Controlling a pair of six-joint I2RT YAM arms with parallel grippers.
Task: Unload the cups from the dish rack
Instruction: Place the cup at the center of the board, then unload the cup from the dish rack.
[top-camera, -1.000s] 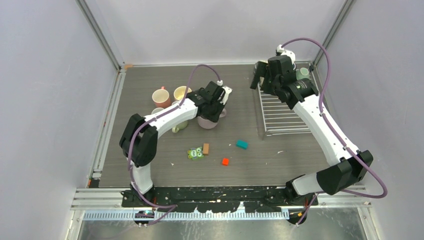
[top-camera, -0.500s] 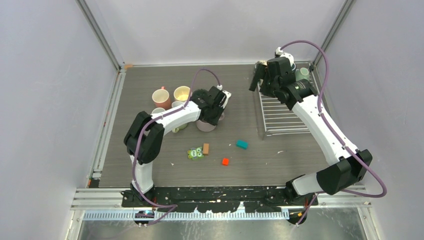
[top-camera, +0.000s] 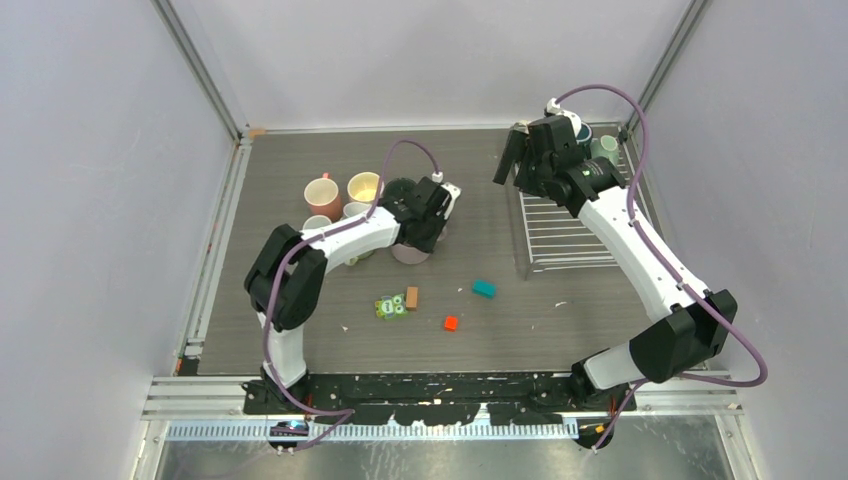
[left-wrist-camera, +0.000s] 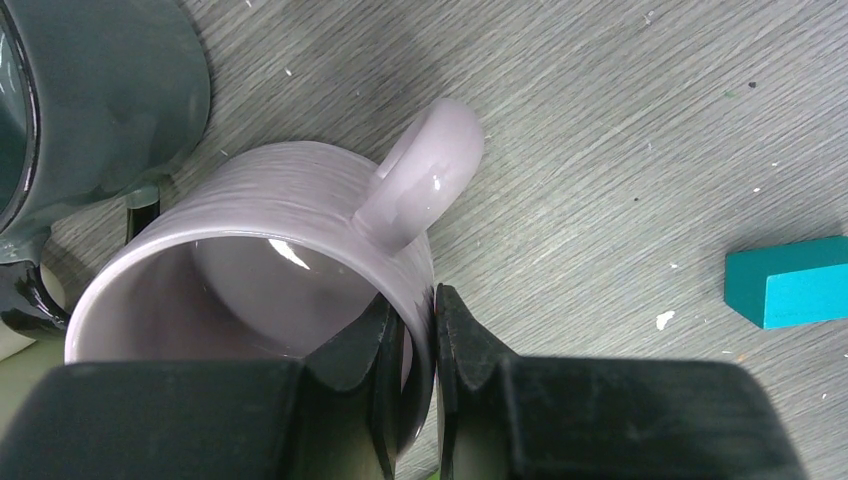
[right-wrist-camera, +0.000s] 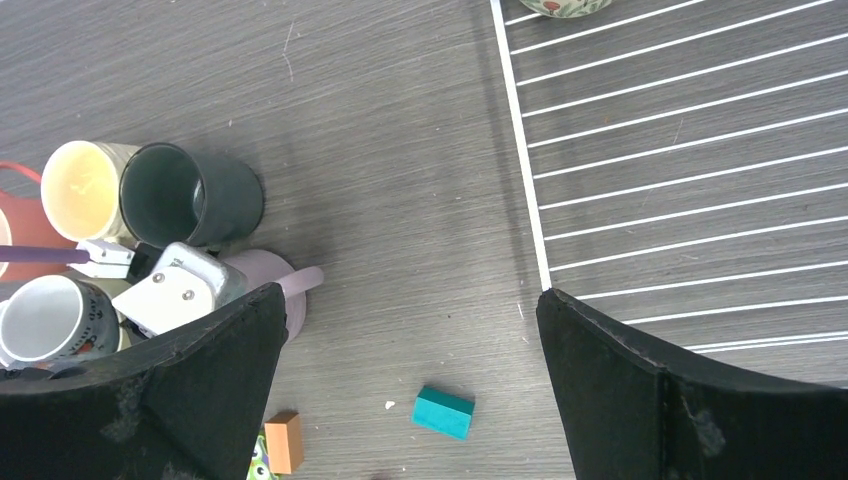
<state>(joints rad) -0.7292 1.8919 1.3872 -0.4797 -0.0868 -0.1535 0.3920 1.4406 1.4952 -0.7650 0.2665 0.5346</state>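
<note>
Grip: L gripper (left-wrist-camera: 414, 306) clamped on mauve mug (left-wrist-camera: 250, 210) wall, approx mid-table, just beside dark mug (left-wrist-camera: 100, 90). R gripper (right-wrist-camera: 408, 300) jaws wide, holding nothing, over dish rack (right-wrist-camera: 700, 150) left rim, table's far-right corner.

Left gripper (left-wrist-camera: 432, 305), pinching the rim of the mauve mug (top-camera: 408, 252), has lowered it. The dark mug (top-camera: 399, 190) is behind it. The left elbow shifted slightly right. Right gripper (right-wrist-camera: 410, 300) edged slightly left.
</note>
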